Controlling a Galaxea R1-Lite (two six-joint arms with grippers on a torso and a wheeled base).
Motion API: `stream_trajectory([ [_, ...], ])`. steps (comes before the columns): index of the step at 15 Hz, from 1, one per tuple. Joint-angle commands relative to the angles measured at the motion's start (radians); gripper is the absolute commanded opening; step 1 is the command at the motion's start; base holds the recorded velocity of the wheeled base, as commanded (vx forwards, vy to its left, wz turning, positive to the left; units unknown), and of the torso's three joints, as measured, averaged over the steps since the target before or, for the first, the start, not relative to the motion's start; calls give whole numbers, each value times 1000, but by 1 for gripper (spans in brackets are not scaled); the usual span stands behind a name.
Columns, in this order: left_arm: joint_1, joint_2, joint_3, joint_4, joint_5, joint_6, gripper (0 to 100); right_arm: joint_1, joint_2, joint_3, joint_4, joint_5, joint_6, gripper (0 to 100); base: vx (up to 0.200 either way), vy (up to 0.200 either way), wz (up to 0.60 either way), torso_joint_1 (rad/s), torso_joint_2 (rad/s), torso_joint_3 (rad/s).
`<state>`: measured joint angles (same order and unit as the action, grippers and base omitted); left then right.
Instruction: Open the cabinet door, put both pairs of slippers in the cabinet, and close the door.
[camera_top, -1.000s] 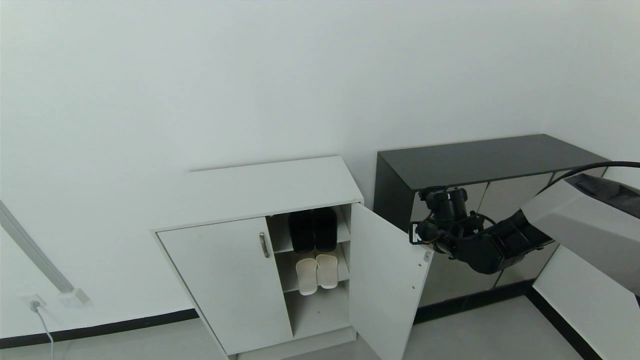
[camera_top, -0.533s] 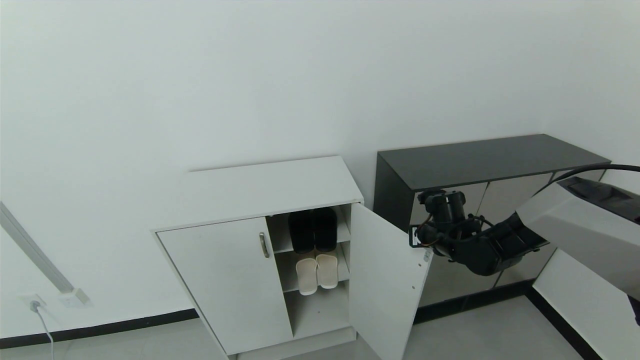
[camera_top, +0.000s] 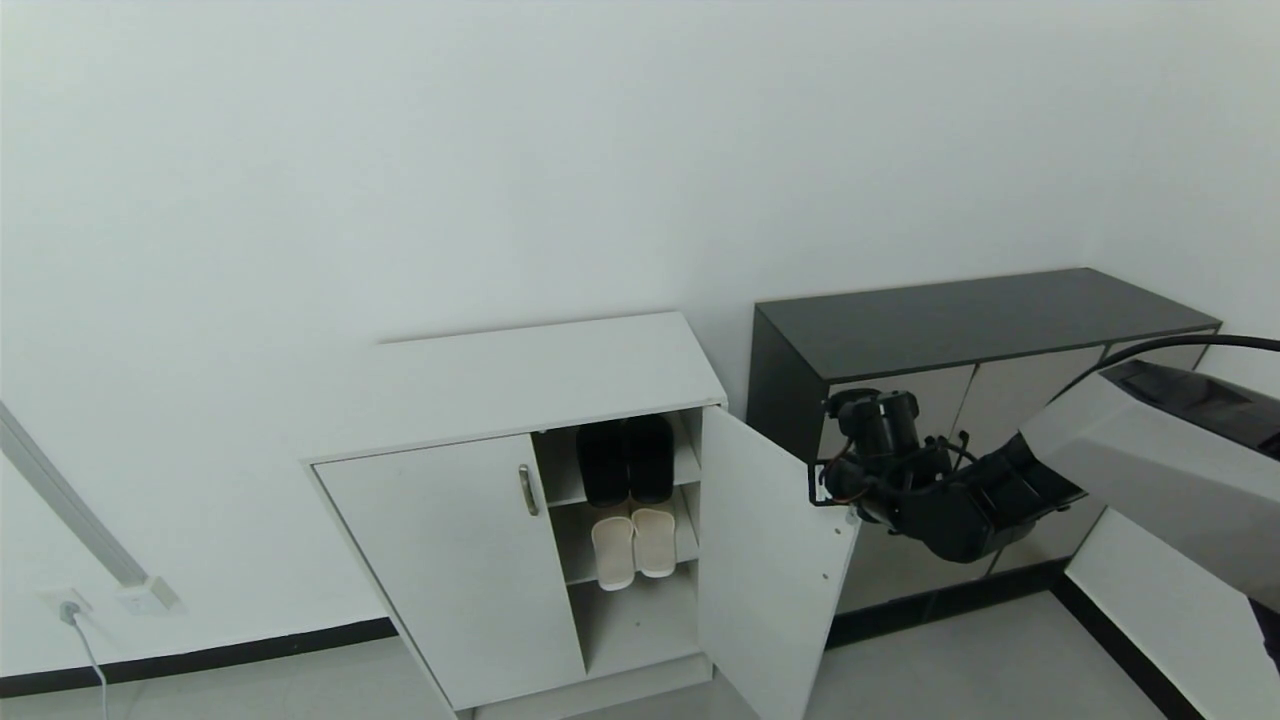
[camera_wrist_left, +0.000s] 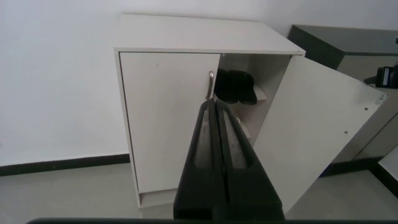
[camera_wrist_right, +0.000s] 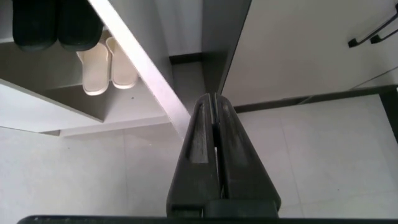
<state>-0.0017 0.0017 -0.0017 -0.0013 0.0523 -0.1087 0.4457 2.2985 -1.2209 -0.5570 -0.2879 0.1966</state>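
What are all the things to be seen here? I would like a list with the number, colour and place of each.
cabinet: one, white, against the wall
open door: one, white, cabinet's right side, swung outward
handle: one, metal grey, on the shut left door
black slippers: one pair, black, top shelf inside
pale slippers: one pair, cream, shelf below
dark sideboard: one, black top, grey fronts, right of the cabinet
wall socket: one, white, low at far left, cable plugged in
right gripper: one, black, shut, at the open door's outer edge
left gripper: one, black, shut, facing the cabinet front
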Motion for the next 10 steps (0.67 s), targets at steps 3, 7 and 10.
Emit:
stream_trajectory([
  [3,0,1,0,0,0,0,0,70,-14,18,-6,-5,4,0,0,0,0,0,0,0],
  [7,0,1,0,0,0,0,0,163,-47,50,-6,-7,9,0,0,0,0,0,0,0],
  [10,0,1,0,0,0,0,0,246,-64,67,-4,-7,43,0,0,0,0,0,0,0],
])
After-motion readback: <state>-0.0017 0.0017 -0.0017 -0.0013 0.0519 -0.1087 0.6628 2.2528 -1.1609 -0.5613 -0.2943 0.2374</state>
